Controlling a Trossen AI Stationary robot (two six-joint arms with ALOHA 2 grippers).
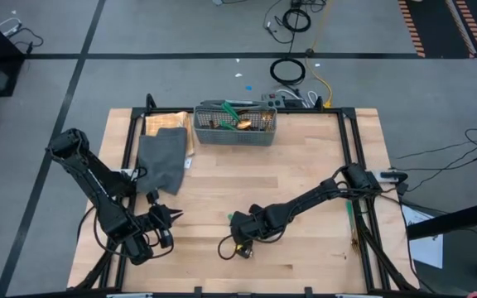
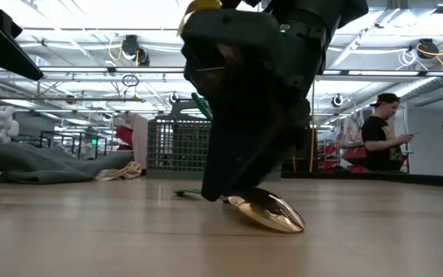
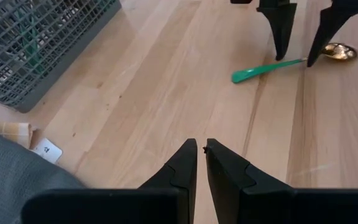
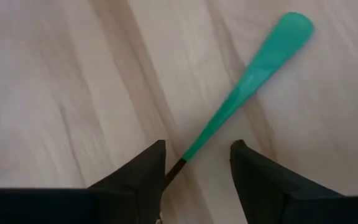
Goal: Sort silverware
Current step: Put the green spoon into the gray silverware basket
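The right gripper, low centre of the high view, stands open astride a spoon lying flat on the table. If the fingers rise or close off-centre, I'd guess the slim neck slips or skates away. The left gripper, lower left, waits nearly shut, empty. The basket at top centre and the cloth left of it stand well clear.

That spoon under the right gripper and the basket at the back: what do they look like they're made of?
Spoon: the bowl looks like polished gold-toned metal, mirror-shiny in the low view; the green handle looks like smooth plastic or a coating, I can't tell which. Basket: grey open mesh, matte, probably coated wire or moulded plastic. The right gripper stands open astride the spoon's neck.
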